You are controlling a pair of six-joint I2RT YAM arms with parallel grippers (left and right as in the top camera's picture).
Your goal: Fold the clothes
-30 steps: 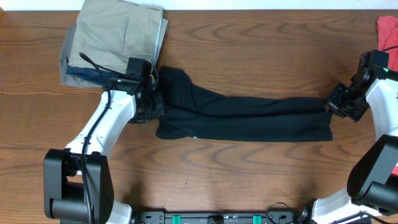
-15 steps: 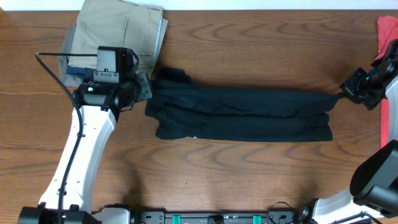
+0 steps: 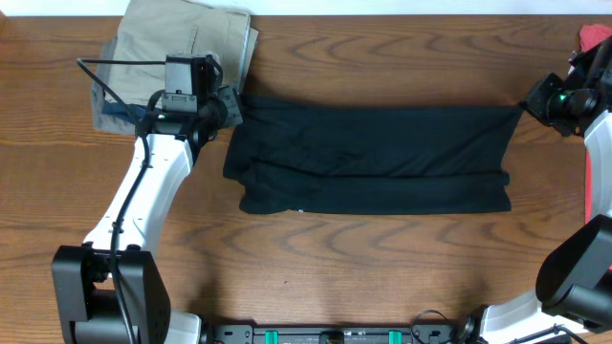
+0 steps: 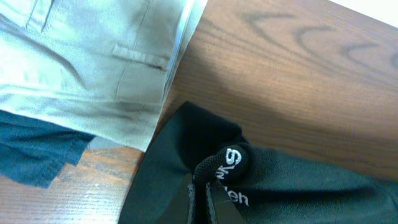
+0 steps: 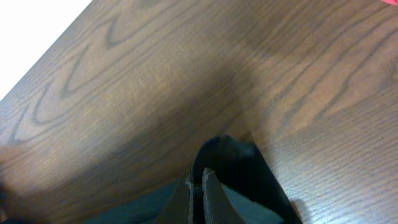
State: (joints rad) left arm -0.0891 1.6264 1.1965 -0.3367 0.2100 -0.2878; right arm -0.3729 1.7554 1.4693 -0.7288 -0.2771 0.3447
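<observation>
Starting nearest the robot's base, at the bottom of the overhead frame: bare brown wooden table (image 3: pixel 382 272).

Moving up to mid-frame, find the black short-sleeved shirt of soft fabric (image 3: pixel 373 158). Spread as a wide band, long axis running left to right, lower edge flat on the wood, a small white mark near the lower left.

Drawn straight along the upper edge, corner to corner. Pinched at the upper left corner by the left arm's black two-finger gripper (image 3: pixel 232 107), closed fully on a bunched fold bearing white lettering, as shown in the left wrist view. Pinched at the upper right corner by the right arm's black two-finger gripper (image 3: pixel 529 98), likewise clamped tight on a small peak of black cloth in the right wrist view.

Held so, one corner to each arm, neither nearer than the other, with the shirt body lying toward the bottom of the frame from both grippers. Judging from that: probably a fold across the short axis, bringing the held upper edge down over the lower one, both ends moved together to keep the edge straight.

Farther up, at upper left and just beside the left gripper: folded khaki garment (image 3: pixel 186 48) stacked on a folded blue-grey garment (image 3: pixel 105 100), near enough to snag. At the upper right edge, just beyond the right gripper: red garment (image 3: pixel 598 38).
</observation>
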